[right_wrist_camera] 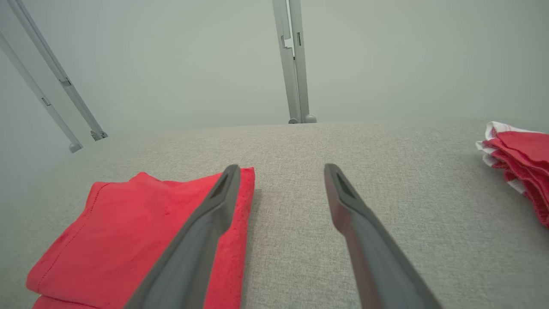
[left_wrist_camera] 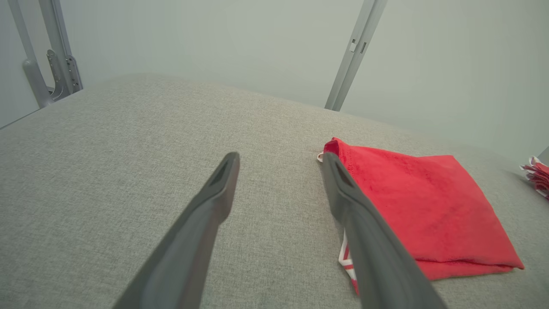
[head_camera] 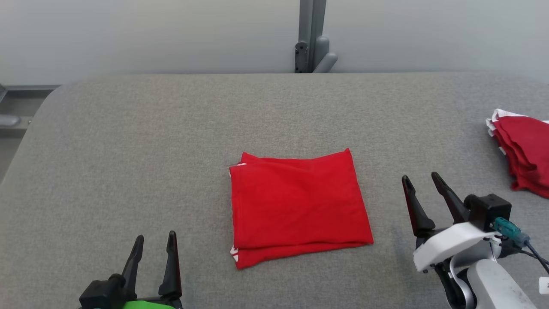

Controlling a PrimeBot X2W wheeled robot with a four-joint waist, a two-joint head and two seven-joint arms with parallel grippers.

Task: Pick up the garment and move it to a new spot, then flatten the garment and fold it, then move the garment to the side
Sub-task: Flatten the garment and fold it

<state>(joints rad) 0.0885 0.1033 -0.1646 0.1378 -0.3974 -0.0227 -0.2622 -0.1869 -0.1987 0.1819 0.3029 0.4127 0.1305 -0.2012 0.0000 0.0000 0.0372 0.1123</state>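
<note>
The garment [head_camera: 298, 206] is red with a bit of white trim, folded into a neat rectangle in the middle of the grey padded table [head_camera: 171, 128]. The left wrist view has the garment [left_wrist_camera: 429, 210] at its right; the right wrist view has the garment [right_wrist_camera: 137, 231] at its lower left. My left gripper [head_camera: 154, 246] stands open at the lower left, apart from the cloth, nothing between its fingers. At the lower right my right gripper [head_camera: 422, 182] is open and empty too, a short way right of the garment's edge.
A pile of red and white folded cloths [head_camera: 521, 150] lies at the table's right edge, also the pile [right_wrist_camera: 519, 167] in the right wrist view. A grey metal post [head_camera: 311, 36] stands behind the table against a pale wall. Bare table surface surrounds the garment.
</note>
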